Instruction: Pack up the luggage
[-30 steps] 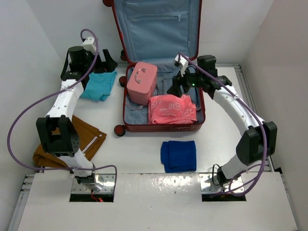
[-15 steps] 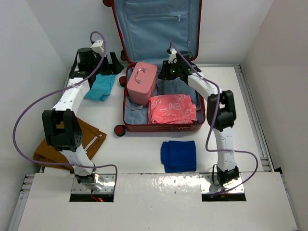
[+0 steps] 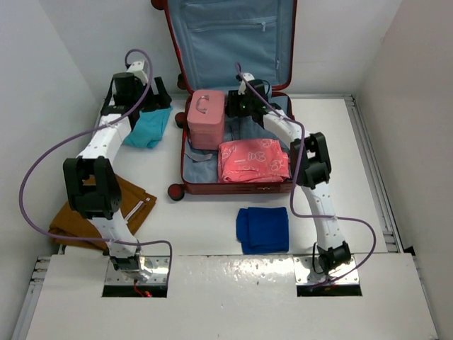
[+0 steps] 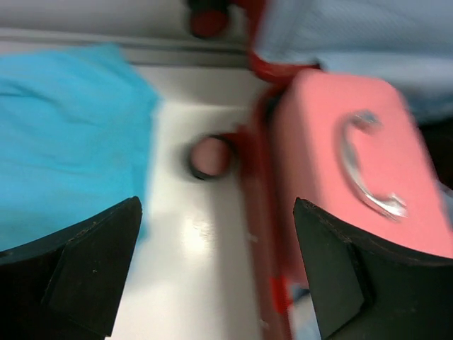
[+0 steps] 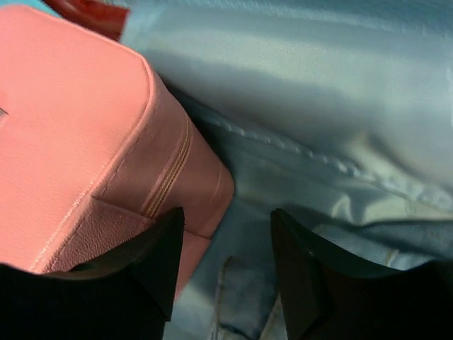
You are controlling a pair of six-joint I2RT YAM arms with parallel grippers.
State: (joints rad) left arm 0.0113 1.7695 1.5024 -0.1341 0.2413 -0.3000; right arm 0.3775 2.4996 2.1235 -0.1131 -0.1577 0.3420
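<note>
Red luggage (image 3: 233,42) lies open, pink case (image 3: 206,120) in its 10 o'clock corner, right gripper (image 5: 226,212) spread empty at the case's 2 o'clock, left gripper (image 4: 216,205) spread at 10 o'clock.

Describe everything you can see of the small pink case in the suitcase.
The pink case is small and boxy, leather-like, with rounded corners, side seams and a curved silver handle on top. Shut, it sits in the far left corner of the open luggage, on its blue-grey lining. The right gripper hangs close beside it; contact cannot be told.
</note>
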